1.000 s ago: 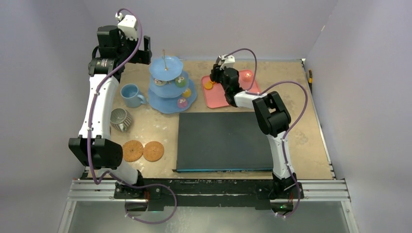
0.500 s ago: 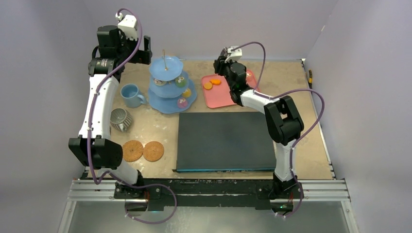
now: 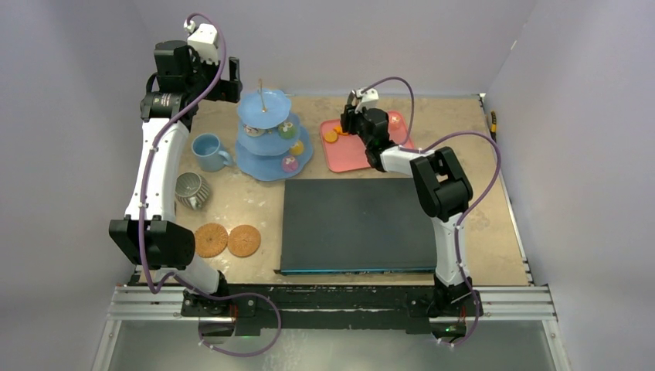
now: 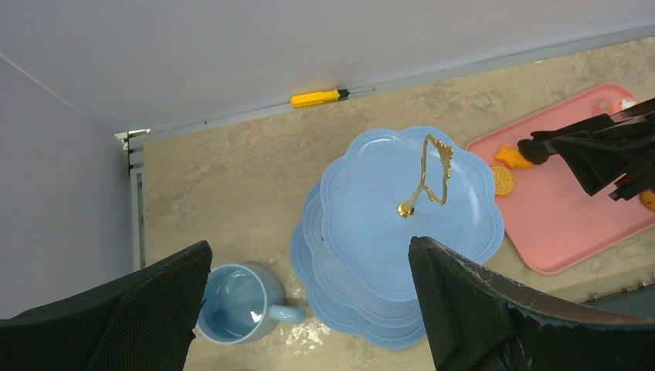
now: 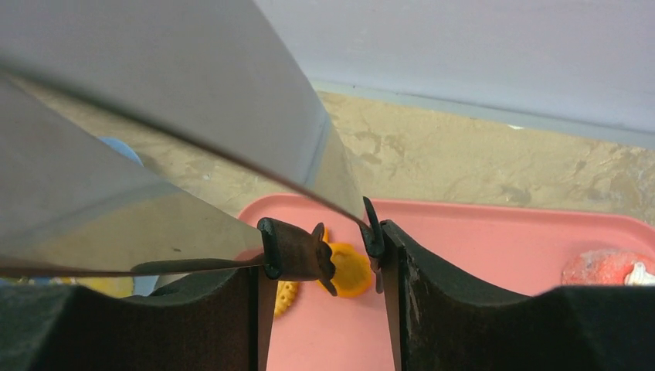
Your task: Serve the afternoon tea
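My right gripper [image 5: 324, 263] is shut on the black-tipped metal tongs [image 5: 293, 247] and hangs over the left end of the pink tray [image 5: 479, 309]. The tong tips straddle an orange cake [image 5: 349, 272] lying on the tray, next to a yellow one [image 5: 286, 297]. A red cake [image 5: 610, 267] sits at the tray's right. The light-blue stand [image 3: 266, 143] carries green [image 3: 287, 130], yellow [image 3: 297, 147] and purple [image 3: 290, 162] cakes. My left gripper [image 4: 309, 247] hangs open high above the stand and the light-blue mug [image 4: 232, 301].
A ribbed grey cup [image 3: 191, 190] and two round woven coasters [image 3: 227, 240] lie at the left front. A dark rectangular board [image 3: 355, 224] fills the middle front. A yellow screwdriver [image 4: 320, 97] lies along the back wall.
The right arm swung back and right off the tray's left end, then returned left and down over the orange cake. The left arm has not moved.
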You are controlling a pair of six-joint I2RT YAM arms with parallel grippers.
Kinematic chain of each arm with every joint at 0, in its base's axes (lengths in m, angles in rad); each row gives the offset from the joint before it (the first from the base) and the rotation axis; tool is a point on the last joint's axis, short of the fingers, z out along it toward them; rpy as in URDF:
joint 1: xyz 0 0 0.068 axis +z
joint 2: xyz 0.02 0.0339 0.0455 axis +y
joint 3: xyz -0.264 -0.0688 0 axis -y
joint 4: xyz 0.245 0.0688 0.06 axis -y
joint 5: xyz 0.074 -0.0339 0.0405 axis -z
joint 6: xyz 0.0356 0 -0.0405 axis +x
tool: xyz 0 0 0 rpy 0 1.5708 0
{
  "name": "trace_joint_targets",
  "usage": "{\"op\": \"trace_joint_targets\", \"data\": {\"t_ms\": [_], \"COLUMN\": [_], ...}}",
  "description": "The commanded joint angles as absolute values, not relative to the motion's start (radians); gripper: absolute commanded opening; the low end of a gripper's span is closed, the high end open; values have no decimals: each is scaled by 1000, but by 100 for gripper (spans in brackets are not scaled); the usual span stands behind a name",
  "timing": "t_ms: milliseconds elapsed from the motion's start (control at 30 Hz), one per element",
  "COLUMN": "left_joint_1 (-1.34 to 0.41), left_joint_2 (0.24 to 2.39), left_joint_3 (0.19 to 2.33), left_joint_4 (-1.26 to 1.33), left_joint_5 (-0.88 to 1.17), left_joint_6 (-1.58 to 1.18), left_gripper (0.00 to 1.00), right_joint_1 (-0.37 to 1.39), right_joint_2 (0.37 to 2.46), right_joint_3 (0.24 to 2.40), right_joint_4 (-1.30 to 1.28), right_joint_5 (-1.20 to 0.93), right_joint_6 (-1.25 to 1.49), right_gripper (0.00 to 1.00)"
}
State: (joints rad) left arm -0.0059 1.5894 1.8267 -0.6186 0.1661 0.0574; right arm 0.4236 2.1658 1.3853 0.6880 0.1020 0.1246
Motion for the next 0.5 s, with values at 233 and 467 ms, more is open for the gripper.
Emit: {"op": "trace_joint_targets", "data": {"t_ms": [233, 467], "left_joint_1": [-2, -2], "left_joint_2": [1578, 1576], "left_joint_3": [1860, 1859], "left_joint_4": [-596, -597], "left_joint_5": [183, 180], "left_joint_6": [69, 71], "left_gripper": [99, 99], "right_joint_1": [413, 413], "right_joint_2": [2161, 2150], "right_joint_3": [1408, 1389], "right_joint_4": [713, 728], "right_joint_5": [33, 5], "right_joint_6": [100, 106], "right_gripper": [60, 61]}}
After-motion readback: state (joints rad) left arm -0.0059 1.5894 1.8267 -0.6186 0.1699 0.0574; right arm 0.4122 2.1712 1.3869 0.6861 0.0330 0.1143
